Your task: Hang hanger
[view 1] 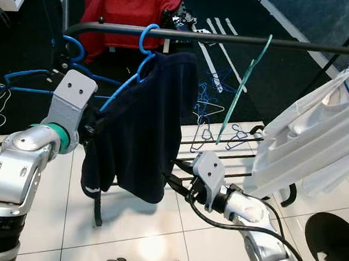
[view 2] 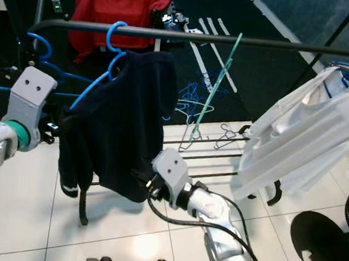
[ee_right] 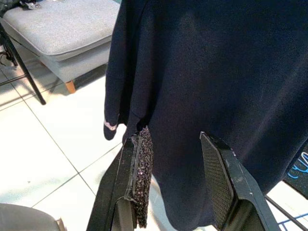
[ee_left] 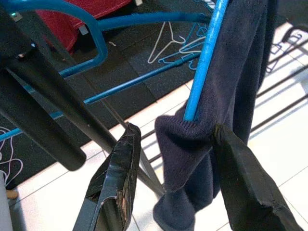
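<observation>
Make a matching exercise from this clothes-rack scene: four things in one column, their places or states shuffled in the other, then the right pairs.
Things:
1. blue hanger
2. navy garment
3. white garment
4. green hanger

Places or states:
A. bare, hooked on the rail between the two garments
B. hangs at the rail's right end
C. hook over the rail, one arm showing bare
D. draped on the blue hanger, between the open fingers of the left hand and of the right hand

Pairs: 1-C, 2-D, 3-B, 4-A
</observation>
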Robot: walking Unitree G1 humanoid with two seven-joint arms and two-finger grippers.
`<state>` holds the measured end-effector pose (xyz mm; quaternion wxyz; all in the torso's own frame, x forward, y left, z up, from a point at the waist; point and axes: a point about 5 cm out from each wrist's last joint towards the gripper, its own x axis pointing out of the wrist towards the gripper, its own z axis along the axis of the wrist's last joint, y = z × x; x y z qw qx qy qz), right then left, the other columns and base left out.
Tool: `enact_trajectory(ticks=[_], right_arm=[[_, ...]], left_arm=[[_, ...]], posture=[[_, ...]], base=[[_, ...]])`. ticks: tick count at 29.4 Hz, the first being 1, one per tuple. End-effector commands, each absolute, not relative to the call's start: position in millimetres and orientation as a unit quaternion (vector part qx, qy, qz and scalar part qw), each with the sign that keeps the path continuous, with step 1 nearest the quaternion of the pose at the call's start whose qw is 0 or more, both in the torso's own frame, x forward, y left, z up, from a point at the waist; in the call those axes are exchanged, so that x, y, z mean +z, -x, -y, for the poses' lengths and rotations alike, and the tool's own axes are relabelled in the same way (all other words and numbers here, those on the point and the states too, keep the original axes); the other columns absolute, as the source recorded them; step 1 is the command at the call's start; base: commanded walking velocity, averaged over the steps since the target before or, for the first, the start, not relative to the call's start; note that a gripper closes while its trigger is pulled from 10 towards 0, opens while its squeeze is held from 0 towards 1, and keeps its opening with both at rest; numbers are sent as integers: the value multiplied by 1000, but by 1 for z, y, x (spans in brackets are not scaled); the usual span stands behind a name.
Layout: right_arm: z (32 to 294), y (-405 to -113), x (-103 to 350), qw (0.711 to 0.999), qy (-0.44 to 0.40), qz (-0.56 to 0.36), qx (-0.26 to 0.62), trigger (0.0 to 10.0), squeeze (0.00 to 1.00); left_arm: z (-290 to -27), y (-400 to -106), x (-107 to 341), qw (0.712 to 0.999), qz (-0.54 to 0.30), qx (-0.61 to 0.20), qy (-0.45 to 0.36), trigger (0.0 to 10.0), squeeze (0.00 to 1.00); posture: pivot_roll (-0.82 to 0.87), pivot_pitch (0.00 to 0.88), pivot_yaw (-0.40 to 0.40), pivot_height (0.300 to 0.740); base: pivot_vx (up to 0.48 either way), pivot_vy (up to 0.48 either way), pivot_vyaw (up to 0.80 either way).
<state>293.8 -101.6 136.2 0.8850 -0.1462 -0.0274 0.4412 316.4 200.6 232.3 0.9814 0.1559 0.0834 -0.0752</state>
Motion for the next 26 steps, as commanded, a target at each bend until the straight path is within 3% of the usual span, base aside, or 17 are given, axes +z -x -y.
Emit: enact_trajectory(ticks=[1,5,6,9,11,13,14,26], right_arm=[[102,-291,131,884,144,19,444,10000,0],[102,-291,132,884,144,19,444,10000,0],[102,-291,132,885,144,19,443,10000,0],[103,-291,132,885,144,19,443,10000,0],[103,-291,131,885,144,19,443,10000,0],[103,-291,131,885,144,19,443,10000,0],[103,-291,131,885,144,19,443,10000,0],[103,-291,131,885,145,19,442,10000,0]], left_arm=[[-204,-318,234,983,-77,-60,-157,6980,0],[-204,-319,235,983,-74,-55,-157,6588,0],[-204,-319,235,984,-75,-55,-155,5020,0],[-204,-319,235,984,-75,-56,-154,4353,0],[-204,-319,235,984,-73,-56,-151,2549,0],[-203,-319,234,984,-73,-57,-151,2039,0],[-203,-319,233,984,-74,-59,-152,0,0],[-204,-318,232,983,-73,-62,-159,0,0]], posture=[[55,130,38,740],[55,131,39,740],[56,131,39,740],[56,132,39,740],[57,131,39,740],[56,131,39,740],[56,130,39,740],[56,129,38,740]], base=[[0,0,0],[0,0,0],[0,0,0],[0,0,0],[0,0,0],[0,0,0],[0,0,0],[0,0,0]])
